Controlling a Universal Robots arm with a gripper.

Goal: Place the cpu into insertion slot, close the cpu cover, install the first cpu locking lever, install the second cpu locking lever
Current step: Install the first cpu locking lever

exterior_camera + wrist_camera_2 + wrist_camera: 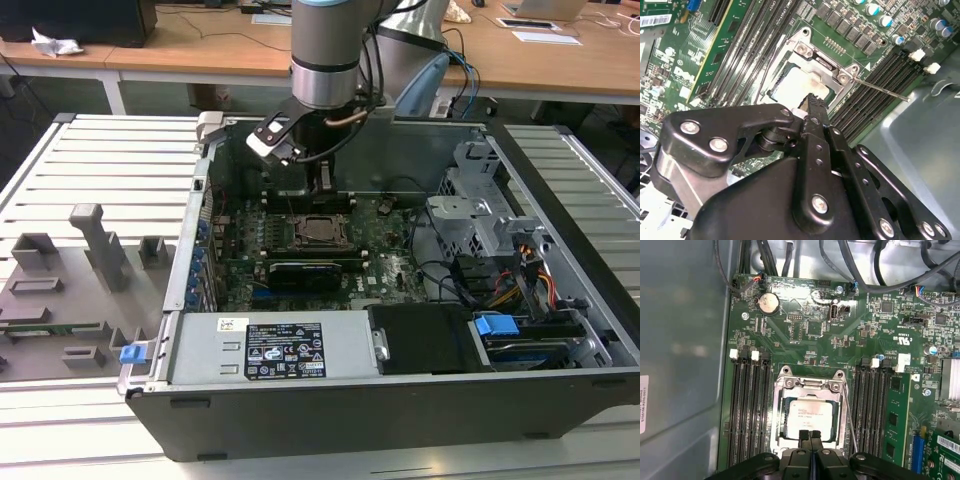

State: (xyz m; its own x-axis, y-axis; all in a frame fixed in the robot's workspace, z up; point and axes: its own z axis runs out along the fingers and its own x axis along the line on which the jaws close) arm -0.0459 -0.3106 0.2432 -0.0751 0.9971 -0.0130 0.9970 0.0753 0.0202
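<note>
The cpu (811, 417) lies flat in the insertion slot (788, 437) on the green board, its pale metal top showing through the square cut-out of the cpu cover (810, 386). The cover lies down over it. In the second wrist view the cpu (795, 87) and the cover (822, 62) sit just beyond the fingertips. My gripper (810, 436) hangs over the socket's edge, shut, with nothing between its fingers. A thin wire locking lever (849, 420) runs along one side of the socket and sticks out past its corner (882, 89). In the exterior view the gripper (322, 192) hovers just above the socket (320, 231).
Long black memory slots (747, 410) flank the socket on both sides. Cables (860, 270) hang over the board's far end, near a coin battery (768, 303). The grey case wall (680, 365) stands close by. A drive cage (485, 215) and power supply (270, 350) fill the rest of the case.
</note>
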